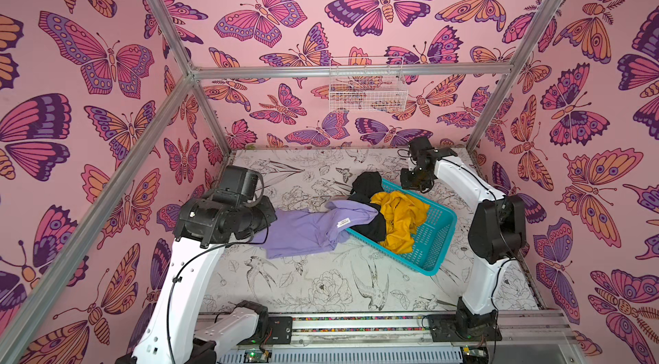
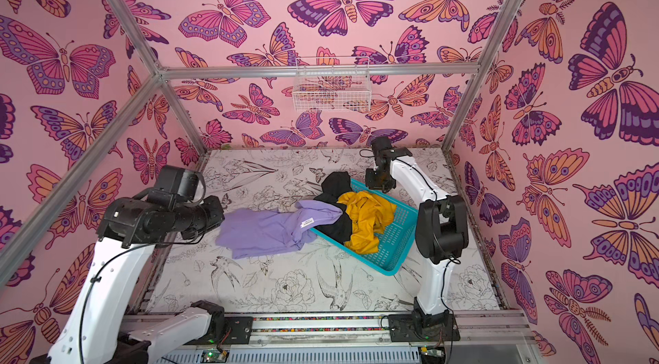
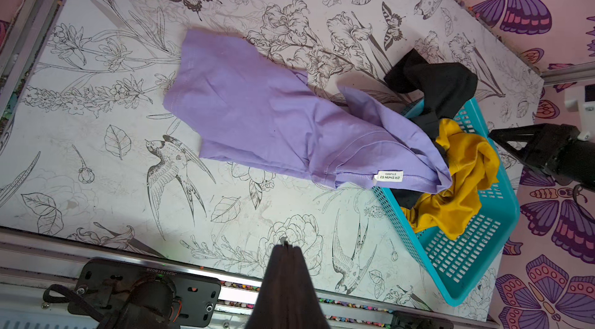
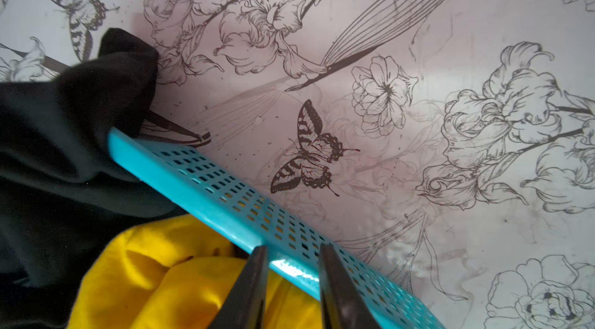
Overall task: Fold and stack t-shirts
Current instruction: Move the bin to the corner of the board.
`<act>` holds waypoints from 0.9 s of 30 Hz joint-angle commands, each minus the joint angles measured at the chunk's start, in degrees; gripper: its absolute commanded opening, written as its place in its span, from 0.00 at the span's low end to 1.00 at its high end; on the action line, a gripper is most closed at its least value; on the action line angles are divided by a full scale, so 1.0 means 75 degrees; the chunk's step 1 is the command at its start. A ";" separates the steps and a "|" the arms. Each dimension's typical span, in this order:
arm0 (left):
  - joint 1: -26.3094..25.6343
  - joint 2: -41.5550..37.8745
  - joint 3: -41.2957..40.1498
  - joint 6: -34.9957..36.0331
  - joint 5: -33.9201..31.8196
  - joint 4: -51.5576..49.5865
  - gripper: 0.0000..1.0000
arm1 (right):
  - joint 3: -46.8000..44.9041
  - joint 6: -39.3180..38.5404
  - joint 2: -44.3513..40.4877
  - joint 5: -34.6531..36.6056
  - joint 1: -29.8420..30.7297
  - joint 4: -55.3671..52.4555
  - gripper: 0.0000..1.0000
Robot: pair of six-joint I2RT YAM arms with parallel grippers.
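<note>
A lavender-purple cloth t-shirt (image 1: 303, 232) drapes from the worktop (image 1: 321, 294) onto a teal plastic lattice basket (image 1: 437, 237) holding a mustard-yellow t-shirt (image 1: 403, 219) and a black t-shirt (image 1: 367, 180), while the left claw (image 3: 286, 248) is clenched empty and the right claw (image 4: 293, 258) is parted astride its rim.

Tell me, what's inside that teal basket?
A mustard-yellow shirt and a black shirt lie in the teal basket; the purple shirt drapes over its rim. Anything beneath is hidden.

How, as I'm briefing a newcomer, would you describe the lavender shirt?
Find the teal basket on the flower-printed table. The lavender t-shirt trails from its rim across the table. Unlike the black t-shirt and yellow t-shirt, it lies mostly outside and carries a white label.
</note>
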 commanded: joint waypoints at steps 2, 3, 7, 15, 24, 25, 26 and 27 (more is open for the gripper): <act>-0.0083 0.0200 0.0100 -0.0106 0.0251 0.0073 0.00 | 0.0159 -0.0313 0.0311 -0.0542 -0.0016 -0.0018 0.34; -0.0114 0.0201 0.0122 -0.0118 0.0314 0.0082 0.00 | 0.0129 -0.0393 0.0381 -0.0693 -0.0031 -0.0008 0.34; -0.0213 0.0047 0.0164 -0.0149 0.0301 0.0108 0.00 | 0.0036 -0.0410 0.0633 -0.0880 -0.0033 0.0007 0.30; -0.0327 0.0227 0.0102 -0.0291 0.0394 0.0281 0.00 | -0.0296 -0.0692 0.0530 -0.1501 -0.0040 -0.0136 0.32; -0.0626 0.0576 0.0152 -0.0317 0.0379 0.0534 0.00 | -0.0554 -0.0925 0.0366 -0.1983 -0.0026 -0.0533 0.29; -0.0650 0.0588 0.0140 -0.0326 0.0373 0.0555 0.00 | -0.0559 -0.0994 0.0397 -0.2044 -0.0024 -0.0632 0.32; -0.0674 0.0576 0.0120 -0.0350 0.0356 0.0567 0.00 | -0.0575 -0.1061 0.0407 -0.2041 -0.0015 -0.0720 0.35; -0.0697 0.0556 0.0086 -0.0364 0.0335 0.0588 0.00 | -0.0602 -0.1133 0.0414 -0.2062 -0.0018 -0.0781 0.38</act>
